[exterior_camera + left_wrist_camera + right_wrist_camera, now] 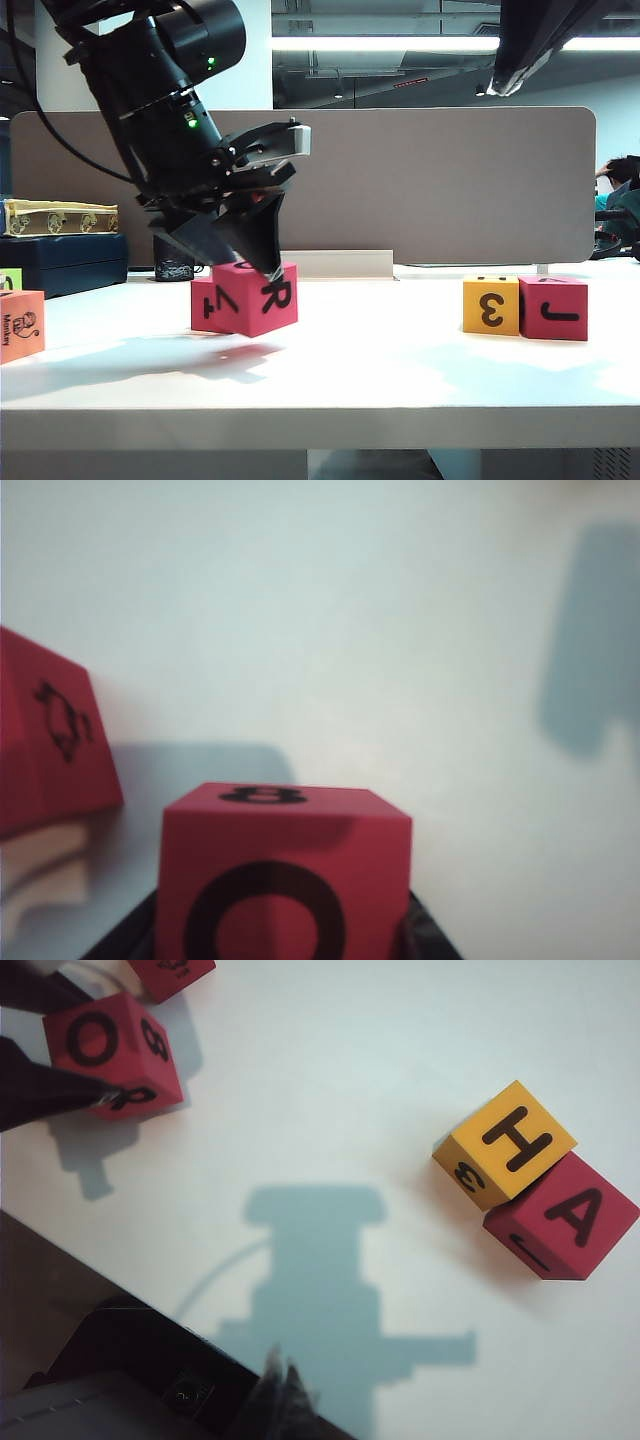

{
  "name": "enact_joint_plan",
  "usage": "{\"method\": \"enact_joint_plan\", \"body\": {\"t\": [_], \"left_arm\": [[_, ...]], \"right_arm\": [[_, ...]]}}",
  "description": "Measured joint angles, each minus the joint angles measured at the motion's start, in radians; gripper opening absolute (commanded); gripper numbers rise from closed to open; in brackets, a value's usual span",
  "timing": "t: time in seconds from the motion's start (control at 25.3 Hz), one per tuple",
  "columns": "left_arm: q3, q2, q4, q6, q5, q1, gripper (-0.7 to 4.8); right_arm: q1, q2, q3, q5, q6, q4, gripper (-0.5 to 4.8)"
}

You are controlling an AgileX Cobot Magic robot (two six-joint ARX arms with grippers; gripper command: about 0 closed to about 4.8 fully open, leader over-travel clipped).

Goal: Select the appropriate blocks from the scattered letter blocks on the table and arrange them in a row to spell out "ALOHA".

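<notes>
My left gripper (258, 262) is shut on a pink-red block (252, 298) that shows R. The block is tilted, with a shadow on the table (330, 390) beneath it. In the left wrist view its O face (270, 880) sits between the dark fingers (430, 935). A second pink-red block (45, 745) lies close beside it. A yellow block (505, 1143) marked H touches a pink-red block (562, 1217) marked A. My right gripper (285, 1392) hangs above bare table away from them, its tips together and nothing held.
An orange block (20, 325) and a lime-green cube (9, 279) sit at the table's left edge. A grey-brown divider panel (450, 180) runs along the back. Dark boxes (60, 260) stand at the back left.
</notes>
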Motion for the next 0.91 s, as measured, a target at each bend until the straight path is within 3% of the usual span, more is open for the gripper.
{"method": "enact_joint_plan", "body": {"t": [0.12,0.4,0.91], "left_arm": [[0.013,0.051,0.063,0.000,-0.010,0.001,2.63],[0.150,0.188,0.040,0.000,-0.024,0.001,2.63],[0.221,0.202,0.023,-0.065,-0.070,0.002,2.63]], "right_arm": [[0.000,0.000,0.000,0.000,0.000,0.001,-0.04],[0.000,0.000,0.000,0.000,0.000,0.000,-0.04],[0.000,0.000,0.000,0.001,0.000,0.000,-0.04]]}}
